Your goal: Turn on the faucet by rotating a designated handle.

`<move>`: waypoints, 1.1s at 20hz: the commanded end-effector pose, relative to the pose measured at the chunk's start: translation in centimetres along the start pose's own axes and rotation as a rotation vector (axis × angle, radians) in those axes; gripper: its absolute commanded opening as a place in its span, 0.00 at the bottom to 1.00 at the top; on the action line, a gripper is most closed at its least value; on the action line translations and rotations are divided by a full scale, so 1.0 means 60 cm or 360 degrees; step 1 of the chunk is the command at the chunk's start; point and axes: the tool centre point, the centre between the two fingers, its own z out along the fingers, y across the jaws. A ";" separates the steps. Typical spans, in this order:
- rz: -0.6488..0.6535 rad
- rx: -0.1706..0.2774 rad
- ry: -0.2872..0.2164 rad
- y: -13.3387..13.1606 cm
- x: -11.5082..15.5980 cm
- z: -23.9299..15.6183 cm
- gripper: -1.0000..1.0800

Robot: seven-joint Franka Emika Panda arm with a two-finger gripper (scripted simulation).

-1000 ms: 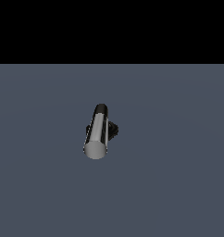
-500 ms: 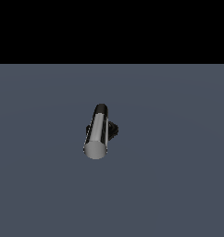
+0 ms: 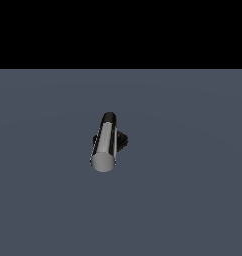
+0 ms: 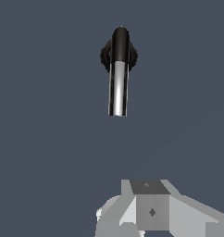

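The faucet's (image 3: 109,142) shiny cylindrical handle (image 4: 118,90) juts from a black ribbed base; the blocky white gripper's (image 4: 148,210) grip state cannot be told.

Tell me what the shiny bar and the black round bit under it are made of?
The handle looks like polished metal, maybe chrome: bright streaks and dark bands run along it like reflections. Its base looks like dull black plastic or rubber, since it shows no shine. This is a simulator's render, so both are only guesses from the look.
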 end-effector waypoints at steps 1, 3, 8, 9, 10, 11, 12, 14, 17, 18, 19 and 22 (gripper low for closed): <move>-0.0005 0.0000 -0.0001 -0.006 0.007 0.037 0.00; -0.0010 0.0000 -0.0002 -0.011 0.012 0.065 0.00; -0.0020 0.0000 -0.0003 -0.024 0.026 0.133 0.00; -0.0023 0.0000 -0.0004 -0.026 0.029 0.147 0.00; -0.0025 0.0000 -0.0004 -0.028 0.031 0.160 0.00; -0.0027 0.0000 -0.0004 -0.031 0.034 0.172 0.00; -0.0029 0.0000 -0.0005 -0.033 0.037 0.185 0.00; -0.0033 0.0001 -0.0005 -0.038 0.042 0.210 0.00; -0.0039 0.0001 -0.0006 -0.045 0.050 0.247 0.00; -0.0041 0.0001 -0.0007 -0.047 0.053 0.259 0.00; -0.0043 0.0002 -0.0007 -0.050 0.055 0.271 0.00; -0.0050 0.0002 -0.0008 -0.057 0.064 0.307 0.00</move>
